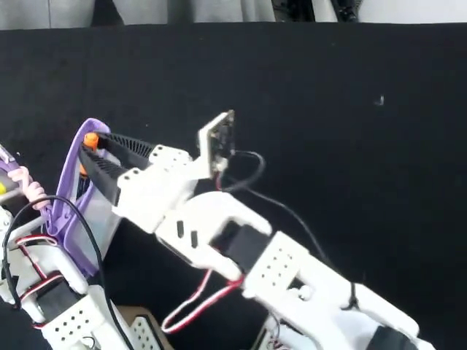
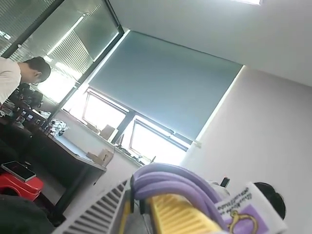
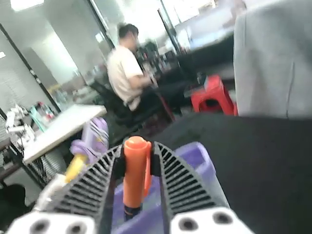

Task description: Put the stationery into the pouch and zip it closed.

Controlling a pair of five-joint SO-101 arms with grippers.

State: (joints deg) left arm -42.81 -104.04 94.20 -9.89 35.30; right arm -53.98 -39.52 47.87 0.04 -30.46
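At the left edge of the black table (image 1: 328, 109), my right gripper (image 1: 91, 149) is clamped on an orange-capped pen (image 1: 90, 139), holding it upright between the ribbed jaws at the mouth of the purple pouch (image 1: 66, 179). The right wrist view shows the pen (image 3: 135, 165) gripped by its cap, with its lower end pointing down into the purple opening (image 3: 195, 156). My left gripper (image 2: 139, 204) appears clenched on the pouch's purple strap loop, next to its printed tag (image 2: 243, 209), which props the mouth open from the far side. As I read it, the step in hand is dropping the pen inside. To do it well, I would leave the left arm where it is so the opening does not sag. I would then lower the right wrist until the pen's tip is well below the rim and tilt it along the pouch's length. The jaws should open only then, because a high release could bounce the pen off the rim. The zip remains to be done.
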